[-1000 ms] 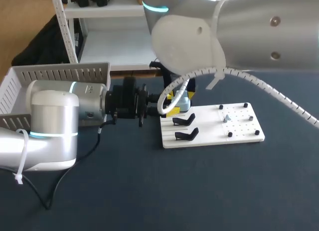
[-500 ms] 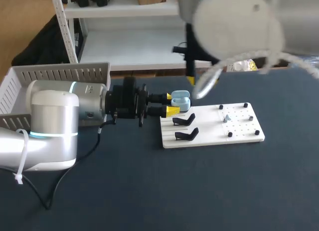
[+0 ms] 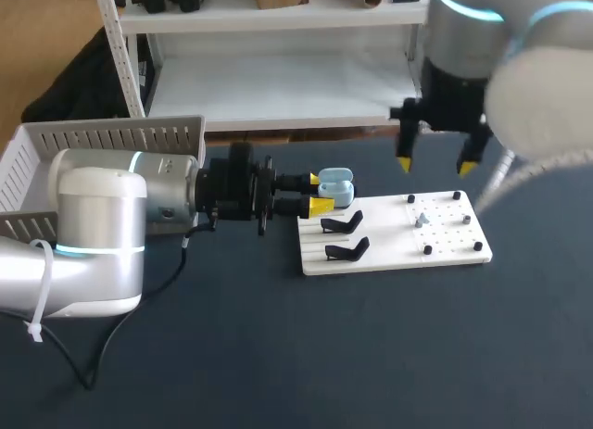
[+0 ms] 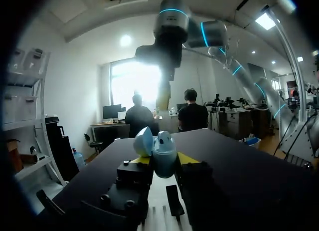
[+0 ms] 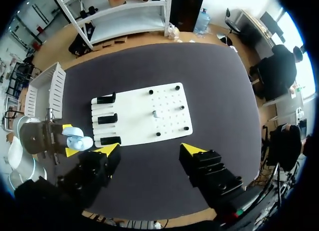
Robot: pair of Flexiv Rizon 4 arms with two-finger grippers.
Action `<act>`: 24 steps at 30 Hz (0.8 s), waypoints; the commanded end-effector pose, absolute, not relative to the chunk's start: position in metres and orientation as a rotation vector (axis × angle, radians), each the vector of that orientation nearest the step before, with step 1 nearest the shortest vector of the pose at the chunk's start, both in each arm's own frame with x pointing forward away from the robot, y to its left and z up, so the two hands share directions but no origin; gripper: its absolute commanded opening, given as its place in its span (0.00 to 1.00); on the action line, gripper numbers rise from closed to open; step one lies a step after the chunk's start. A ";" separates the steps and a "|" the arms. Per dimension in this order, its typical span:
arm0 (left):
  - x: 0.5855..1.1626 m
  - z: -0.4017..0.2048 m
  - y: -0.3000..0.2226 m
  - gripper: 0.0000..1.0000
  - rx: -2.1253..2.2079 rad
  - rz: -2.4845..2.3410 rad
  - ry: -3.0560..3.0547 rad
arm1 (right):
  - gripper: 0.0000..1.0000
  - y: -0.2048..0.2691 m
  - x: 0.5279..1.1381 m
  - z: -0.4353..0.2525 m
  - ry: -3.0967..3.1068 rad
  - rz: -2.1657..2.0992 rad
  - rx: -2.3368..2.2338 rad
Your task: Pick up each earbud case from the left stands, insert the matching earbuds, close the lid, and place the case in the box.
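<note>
- Board [image 3: 398,248]: white, flat, lying on a dark table [image 3: 278,355]; taken as the reference for all places below.
- Stands [image 3: 341,223]: black, set in a row along the board's left part; three were counted in the right wrist view [image 5: 107,118].
- Pegs [image 3: 427,250]: small, black, set upright on the board's right part.
- Piece [image 3: 422,219]: small, pale, standing among the pegs; too small to be identified.
- Case [image 3: 338,182]: light blue, rounded, lid [image 4: 143,141] swung open; held at the board's far left corner, beside the farthest stand. Contact with that stand could not be determined.
- Left gripper [image 3: 320,193]: brought in level from the board's left; the case [image 4: 163,156] was pinched between its yellow fingertips, one on each side.
- Right gripper [image 3: 435,160]: held high over the board's far right edge, pointing down; its jaws were spread wide with nothing between them [image 5: 149,149].
- Box [image 3: 111,137]: white, slatted walls, placed well to the left of the board.
</note>
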State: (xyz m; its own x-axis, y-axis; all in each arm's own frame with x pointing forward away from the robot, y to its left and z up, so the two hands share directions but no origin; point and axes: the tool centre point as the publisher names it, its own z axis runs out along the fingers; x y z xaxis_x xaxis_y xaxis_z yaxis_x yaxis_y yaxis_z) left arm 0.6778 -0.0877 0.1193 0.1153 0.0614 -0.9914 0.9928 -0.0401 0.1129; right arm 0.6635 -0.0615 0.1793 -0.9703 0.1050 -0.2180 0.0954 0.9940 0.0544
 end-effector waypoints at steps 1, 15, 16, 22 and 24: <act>0.678 0.118 -0.088 0.00 1.332 -1.117 1.151 | 0.78 -0.072 0.666 0.159 2.847 0.266 0.108; 0.678 0.118 -0.088 0.00 1.332 -1.117 1.151 | 0.49 -0.065 0.690 0.099 2.948 0.271 0.247; 0.678 0.118 -0.088 0.00 1.332 -1.117 1.151 | 0.49 -0.066 0.693 0.094 2.953 0.267 0.262; 0.678 0.118 -0.088 0.00 1.332 -1.117 1.151 | 0.49 -0.069 0.703 0.075 2.975 0.283 0.333; 0.678 0.118 -0.088 0.00 1.332 -1.117 1.151 | 0.48 -0.070 0.705 0.070 2.975 0.293 0.355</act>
State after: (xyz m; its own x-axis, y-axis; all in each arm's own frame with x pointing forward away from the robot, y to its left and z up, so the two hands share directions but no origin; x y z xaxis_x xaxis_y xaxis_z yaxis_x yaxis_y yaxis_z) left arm 0.6779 -0.0878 0.1193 0.1153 0.0614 -0.9914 0.9928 -0.0401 0.1129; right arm 0.6964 -0.0708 0.0771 -0.9620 0.2455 -0.1194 0.2178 0.9539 0.2064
